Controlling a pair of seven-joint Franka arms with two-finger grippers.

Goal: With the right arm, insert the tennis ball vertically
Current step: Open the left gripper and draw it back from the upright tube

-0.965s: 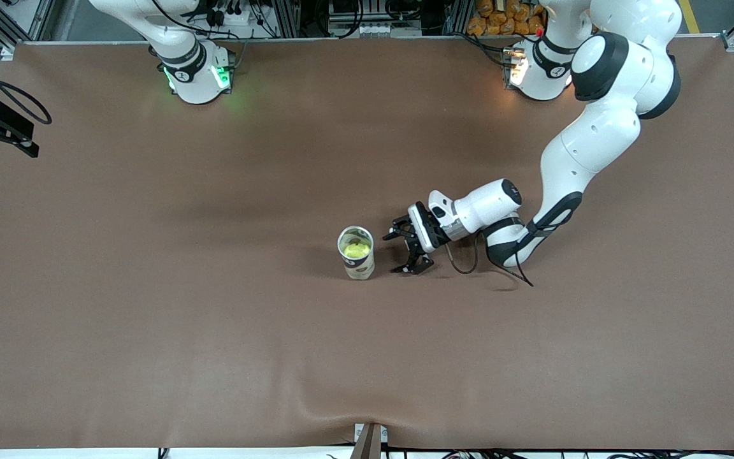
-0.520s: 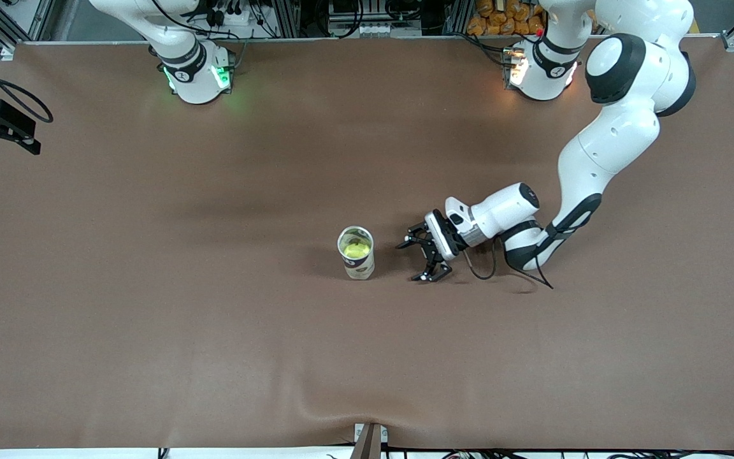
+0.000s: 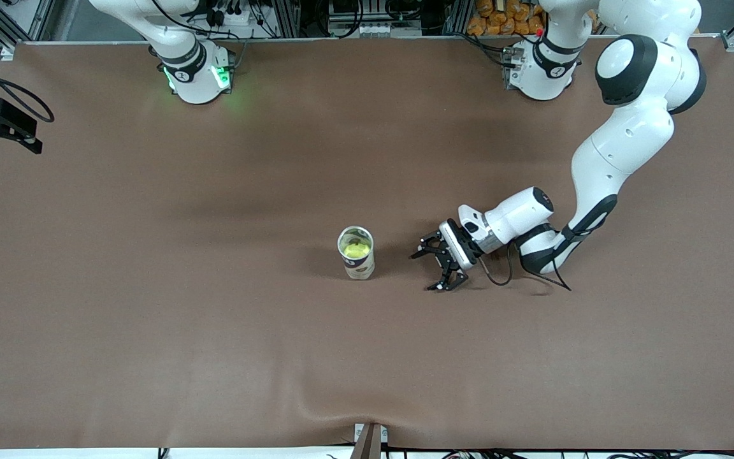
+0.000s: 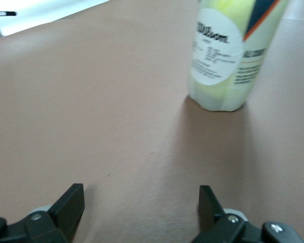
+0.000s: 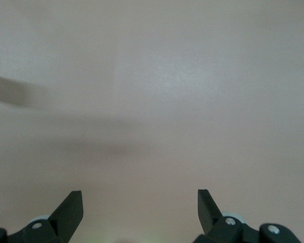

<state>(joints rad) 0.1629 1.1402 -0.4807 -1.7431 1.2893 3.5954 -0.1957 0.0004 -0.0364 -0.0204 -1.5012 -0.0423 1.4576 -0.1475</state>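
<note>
A clear tennis ball can (image 3: 356, 254) stands upright near the table's middle, with a yellow tennis ball (image 3: 355, 250) inside it. The can also shows in the left wrist view (image 4: 228, 55), with a white Wilson label. My left gripper (image 3: 426, 271) is open and empty, low over the table beside the can, toward the left arm's end, with a gap between them; it shows in its wrist view (image 4: 142, 202). My right gripper (image 5: 139, 202) is open and empty over bare table. It shows in the front view.
The brown table cover (image 3: 214, 357) has a fold at its edge nearest the front camera. My right gripper, black with a cable (image 3: 0, 124), hangs at the right arm's end. The right arm's base (image 3: 195, 73) glows green.
My left gripper has drawn away from the can toward the left arm's end, staying open. The can and ball have not moved.
</note>
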